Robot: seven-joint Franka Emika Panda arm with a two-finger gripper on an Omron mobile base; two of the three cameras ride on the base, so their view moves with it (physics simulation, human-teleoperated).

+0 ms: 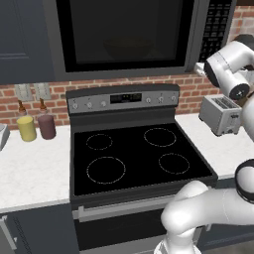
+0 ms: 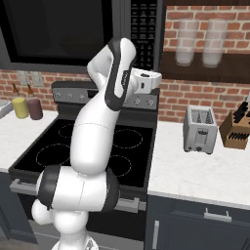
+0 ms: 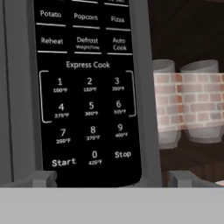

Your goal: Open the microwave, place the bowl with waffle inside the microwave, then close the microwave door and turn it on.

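Our pincer (image 3: 111, 178) stands apart, facing the microwave (image 1: 124, 34) keypad (image 3: 89, 100). The Start key (image 3: 64, 162) lies just ahead, slightly toward the door (image 1: 121, 32) side.

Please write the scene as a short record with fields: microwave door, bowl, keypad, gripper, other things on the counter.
microwave door: shut, its dark window above the stove
bowl: dim round shape behind the door glass; waffle cannot be made out
keypad: black strip at the microwave's right; Start at its lower left
gripper: raised in front of the keypad, jaws wide apart, holding nothing
left counter: yellow jar beside maroon jar
right counter: toaster, knife block
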